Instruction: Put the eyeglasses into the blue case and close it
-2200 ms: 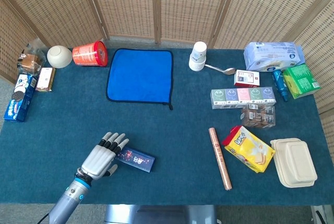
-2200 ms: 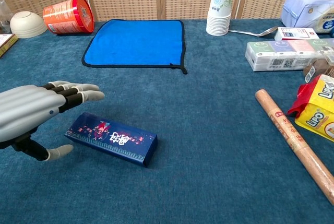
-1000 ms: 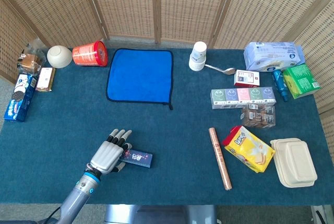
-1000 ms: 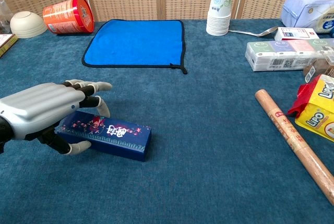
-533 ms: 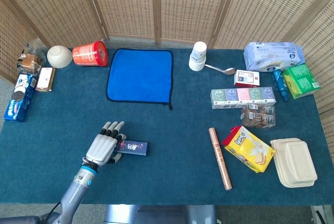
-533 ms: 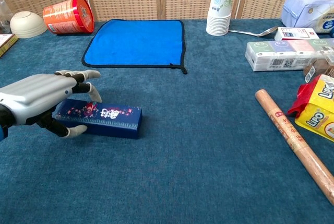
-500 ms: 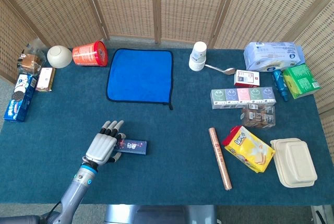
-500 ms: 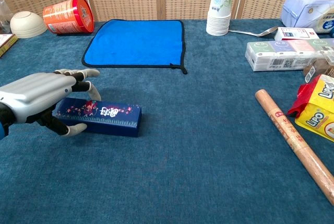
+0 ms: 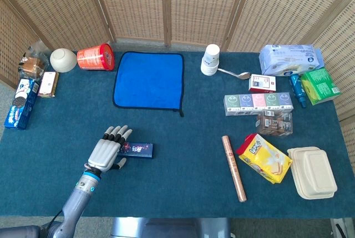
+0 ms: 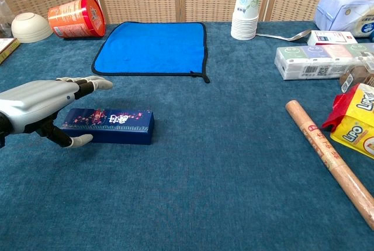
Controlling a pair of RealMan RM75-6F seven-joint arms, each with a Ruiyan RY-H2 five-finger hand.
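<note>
Fingers spread, our left hand [image 10: 36, 106] holds nothing beside the closed, dark-blue rectangular case [image 10: 108, 124]; rigid, light, we'd grip its long sides.

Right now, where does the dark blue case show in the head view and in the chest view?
Head view: dark blue case lies lower left, just right of the left hand.
Chest view: case lies left of centre, the same hand at its left end.
Shared landmark: the blue cloth lies beyond it in both.
</note>
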